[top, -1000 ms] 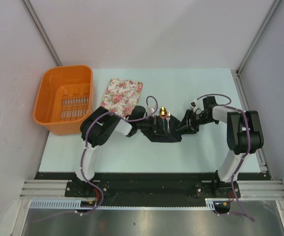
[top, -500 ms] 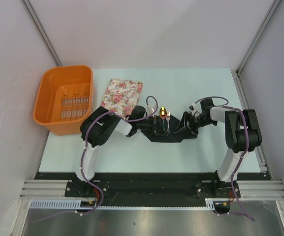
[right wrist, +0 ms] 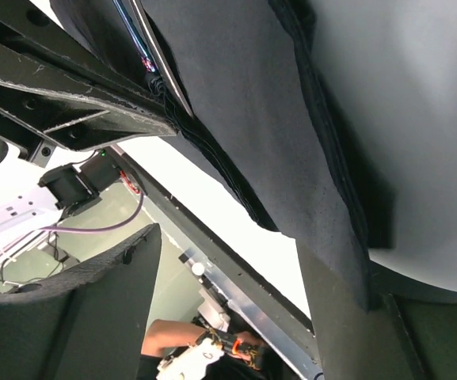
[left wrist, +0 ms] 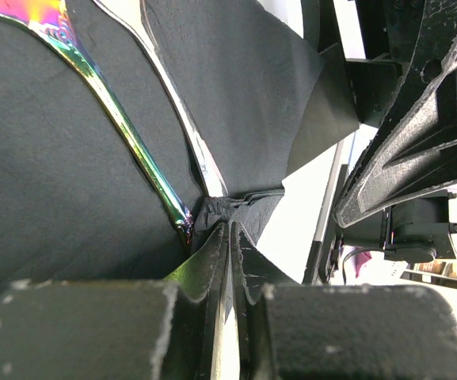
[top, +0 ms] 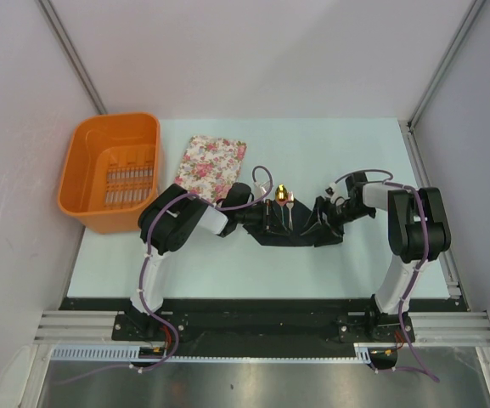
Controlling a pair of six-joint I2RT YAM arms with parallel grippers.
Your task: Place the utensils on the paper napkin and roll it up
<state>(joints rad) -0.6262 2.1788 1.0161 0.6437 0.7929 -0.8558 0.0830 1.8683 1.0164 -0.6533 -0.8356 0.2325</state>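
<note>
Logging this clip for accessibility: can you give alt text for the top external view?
The left gripper and right gripper flank a thin black paper napkin at centre, slim gold-headed metal utensils lying on it. A pink floral cloth and orange plastic basket sit rear left.
</note>
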